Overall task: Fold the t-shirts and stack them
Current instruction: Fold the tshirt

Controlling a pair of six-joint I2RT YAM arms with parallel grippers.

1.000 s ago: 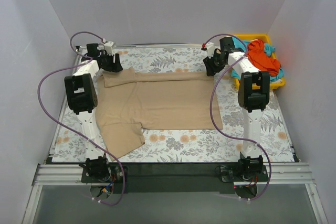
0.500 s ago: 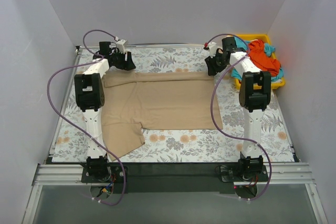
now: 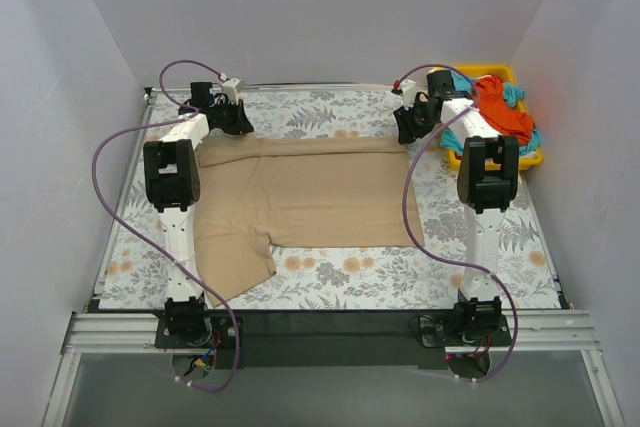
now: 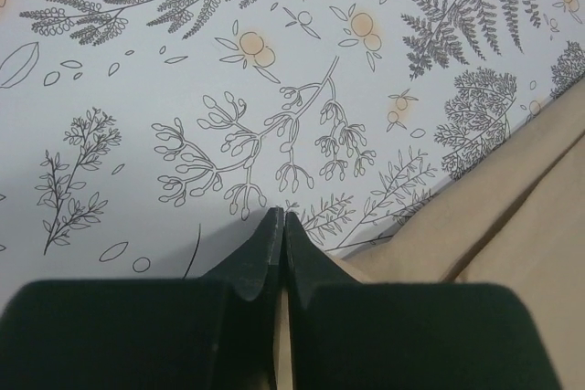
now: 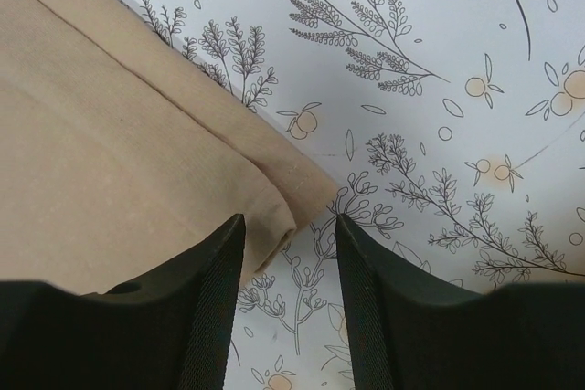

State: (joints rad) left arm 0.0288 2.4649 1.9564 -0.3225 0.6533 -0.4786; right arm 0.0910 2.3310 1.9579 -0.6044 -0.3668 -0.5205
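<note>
The tan-beige t-shirt [image 3: 310, 192] lies spread across the middle of the floral worktop [image 3: 330, 277], with 1 sleeve reaching toward the near left. The left tool [image 4: 279, 226] sits at the shirt's far-left corner. Its 2 fingers are pressed together with the tips down on the printed surface and the cloth edge just beside them on the right. Whether any fabric is pinched between them cannot be told. The right tool [image 5: 290, 235] is at the shirt's far-right corner with its fingers apart, and the doubled corner of the cloth lies between them, not clamped. At the far right, the orange-red t-shirt [image 3: 500, 112] is heaped on the turquoise-blue t-shirt [image 3: 518, 95] in the yellow tray [image 3: 525, 159], well apart from the tan one.
</note>
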